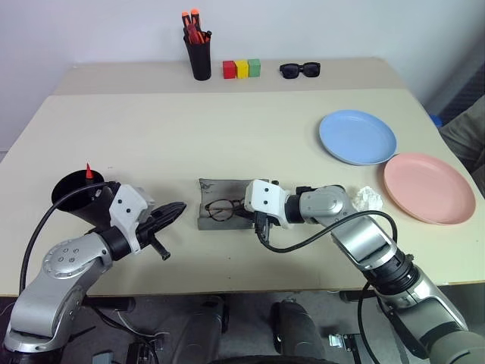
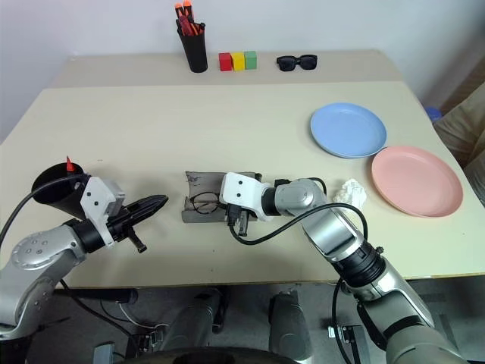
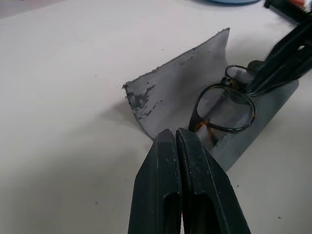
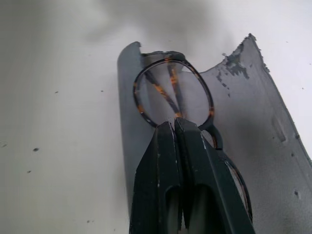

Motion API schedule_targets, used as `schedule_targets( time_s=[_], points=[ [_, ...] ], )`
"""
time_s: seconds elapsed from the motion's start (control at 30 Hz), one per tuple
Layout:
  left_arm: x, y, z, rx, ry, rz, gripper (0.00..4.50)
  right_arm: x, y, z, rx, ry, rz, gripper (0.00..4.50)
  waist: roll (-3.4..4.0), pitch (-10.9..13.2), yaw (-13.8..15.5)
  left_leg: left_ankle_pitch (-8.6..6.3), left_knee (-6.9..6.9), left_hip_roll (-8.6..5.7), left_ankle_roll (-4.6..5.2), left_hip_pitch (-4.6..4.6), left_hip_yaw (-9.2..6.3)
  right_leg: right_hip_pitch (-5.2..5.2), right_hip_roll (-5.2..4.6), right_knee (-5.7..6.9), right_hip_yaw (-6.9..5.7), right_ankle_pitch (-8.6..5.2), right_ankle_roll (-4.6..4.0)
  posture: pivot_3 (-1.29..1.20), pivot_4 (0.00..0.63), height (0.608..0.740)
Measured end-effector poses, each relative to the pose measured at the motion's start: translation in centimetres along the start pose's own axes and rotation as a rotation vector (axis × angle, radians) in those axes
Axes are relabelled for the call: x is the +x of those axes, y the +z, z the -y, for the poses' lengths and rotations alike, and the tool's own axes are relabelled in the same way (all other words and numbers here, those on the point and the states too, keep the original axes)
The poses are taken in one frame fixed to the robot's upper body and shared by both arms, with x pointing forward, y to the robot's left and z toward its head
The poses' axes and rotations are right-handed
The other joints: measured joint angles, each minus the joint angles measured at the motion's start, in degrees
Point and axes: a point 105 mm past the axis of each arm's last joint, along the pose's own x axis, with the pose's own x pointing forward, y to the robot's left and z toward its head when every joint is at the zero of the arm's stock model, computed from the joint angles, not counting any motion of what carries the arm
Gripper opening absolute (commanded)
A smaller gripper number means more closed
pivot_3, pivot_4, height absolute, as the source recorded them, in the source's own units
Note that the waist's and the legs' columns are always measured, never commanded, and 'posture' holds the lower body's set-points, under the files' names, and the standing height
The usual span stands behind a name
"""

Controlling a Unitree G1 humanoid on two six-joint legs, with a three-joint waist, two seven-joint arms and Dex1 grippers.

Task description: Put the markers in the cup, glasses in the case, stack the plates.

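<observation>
The glasses (image 1: 222, 208) lie in the open grey case (image 1: 214, 188) near the table's front middle. My right gripper (image 1: 246, 212) is shut, its tips (image 4: 175, 124) down against the rim between the lenses (image 4: 173, 90); I cannot tell whether the rim is pinched. My left gripper (image 1: 180, 205) is shut and empty, a little to the left of the case (image 3: 170, 92) and pointing at it. Behind my left hand stands the black cup (image 1: 64, 186) with a red-tipped marker (image 1: 88, 173) sticking up out of it. At the right the blue plate (image 1: 358, 136) and the pink plate (image 1: 428, 188) lie side by side.
At the back stand a black pen holder (image 1: 199, 54) with orange-capped pens, three coloured blocks (image 1: 241, 69) and black sunglasses (image 1: 300, 70). A crumpled white tissue (image 1: 369, 199) lies between my right forearm and the pink plate.
</observation>
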Motion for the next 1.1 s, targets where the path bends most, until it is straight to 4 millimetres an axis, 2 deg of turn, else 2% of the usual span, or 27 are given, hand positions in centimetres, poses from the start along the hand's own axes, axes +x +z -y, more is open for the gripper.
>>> schedule_targets(
  time_s=[0.27,0.53,1.1],
  points=[
    [-0.8,-1.5,0.2,-0.005,0.0,-0.027,0.03,0.1,0.3,-0.7,-0.001,0.065,0.019,0.05,0.0,0.0,0.16,-0.03,0.0,-0.01,-0.05,0.0,0.0,0.01,-0.02,-0.01,0.0,-0.01,-0.01,0.0,0.15,0.74],
    [-0.8,-1.4,0.2,0.01,-0.002,-0.021,0.03,1.2,0.1,-1.5,0.036,0.115,0.03,0.05,0.01,0.0,0.08,-0.06,-0.01,0.0,-0.09,-0.01,0.0,-0.02,-0.01,-0.01,0.0,-0.01,-0.01,0.0,0.15,0.74],
    [-1.0,-2.5,0.2,0.003,0.017,-0.012,0.03,1.3,-0.2,0.3,0.129,-0.007,0.033,0.05,0.0,0.0,0.11,-0.08,-0.01,-0.01,-0.13,0.0,0.0,-0.02,-0.01,0.0,0.0,-0.01,-0.01,0.0,0.15,0.74]
  ],
)
